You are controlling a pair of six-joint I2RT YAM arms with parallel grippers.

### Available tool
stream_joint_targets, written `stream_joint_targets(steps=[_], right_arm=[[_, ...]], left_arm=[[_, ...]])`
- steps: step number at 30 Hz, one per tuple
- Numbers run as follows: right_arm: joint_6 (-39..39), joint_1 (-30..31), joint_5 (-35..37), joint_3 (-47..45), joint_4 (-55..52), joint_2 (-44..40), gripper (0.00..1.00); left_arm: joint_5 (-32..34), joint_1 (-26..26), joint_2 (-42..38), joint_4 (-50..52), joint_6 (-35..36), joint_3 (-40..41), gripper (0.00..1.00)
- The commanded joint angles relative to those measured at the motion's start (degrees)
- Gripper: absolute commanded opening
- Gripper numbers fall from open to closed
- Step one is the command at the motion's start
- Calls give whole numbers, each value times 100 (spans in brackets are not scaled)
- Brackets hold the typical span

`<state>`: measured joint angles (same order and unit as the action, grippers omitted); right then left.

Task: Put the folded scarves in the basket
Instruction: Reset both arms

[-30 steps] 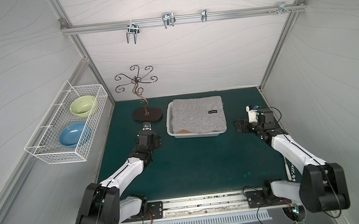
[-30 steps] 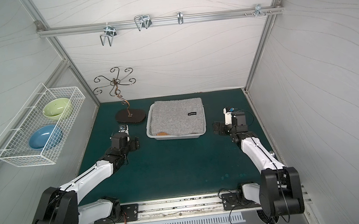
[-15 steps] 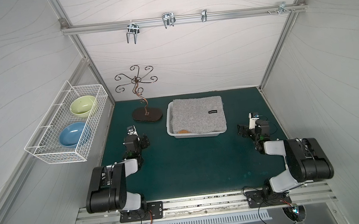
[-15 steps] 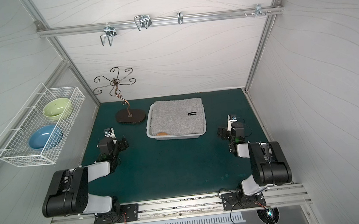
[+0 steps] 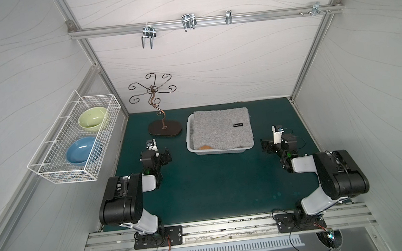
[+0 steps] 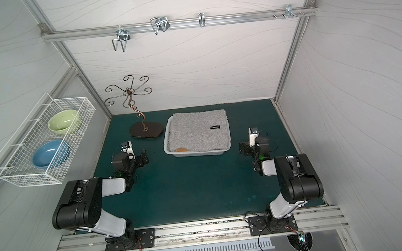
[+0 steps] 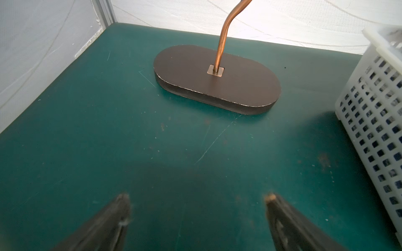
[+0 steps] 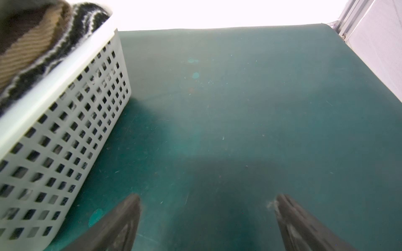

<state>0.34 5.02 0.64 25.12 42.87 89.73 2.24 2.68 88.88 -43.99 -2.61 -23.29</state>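
In both top views the folded scarf [image 5: 221, 129] lies flat in the basket [image 5: 189, 135], filling it. The right wrist view shows its striped edge bulging just above the rim on that side. The left gripper [image 7: 196, 198] sits low over the mat near the basket's left wall, jaws spread wide with nothing between them. The right gripper [image 8: 206, 198] sits off the opposite wall, likewise spread and empty. The placing looks done, so the step in hand is probably a clean retreat. Each arm would do best to draw straight away from the basket, keeping its fingers off the perforated walls so the light basket is not shoved. The left arm should also mind the stand base [image 7: 216, 79] just beside the basket. If the bulging edge needs settling, a gentle press from above would suit better than a pinch.
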Motion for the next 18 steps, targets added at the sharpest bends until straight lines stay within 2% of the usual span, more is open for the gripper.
stream_joint_targets(steps=[1, 18], right_arm=[[-69, -40, -90, 78, 121, 17, 99], [-56, -78, -171, 79, 113, 7, 99]], left_arm=[[-87, -22, 15, -296, 83, -123, 100], [-92, -22, -11, -314, 71, -105, 100]])
